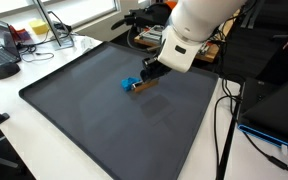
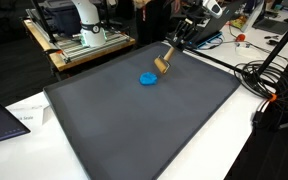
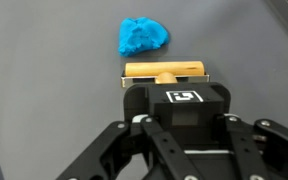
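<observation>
The crumpled lump (image 1: 130,83) is on the mat (image 1: 84,130), away from its edges. The gripper (image 1: 151,72) is holding the bar above the mat. In the wrist view, the lump lies beyond the bar, offset left.

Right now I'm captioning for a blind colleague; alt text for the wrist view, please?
The gripper holds a tan wooden bar just short of a crumpled blue lump, over a dark grey mat.
</observation>
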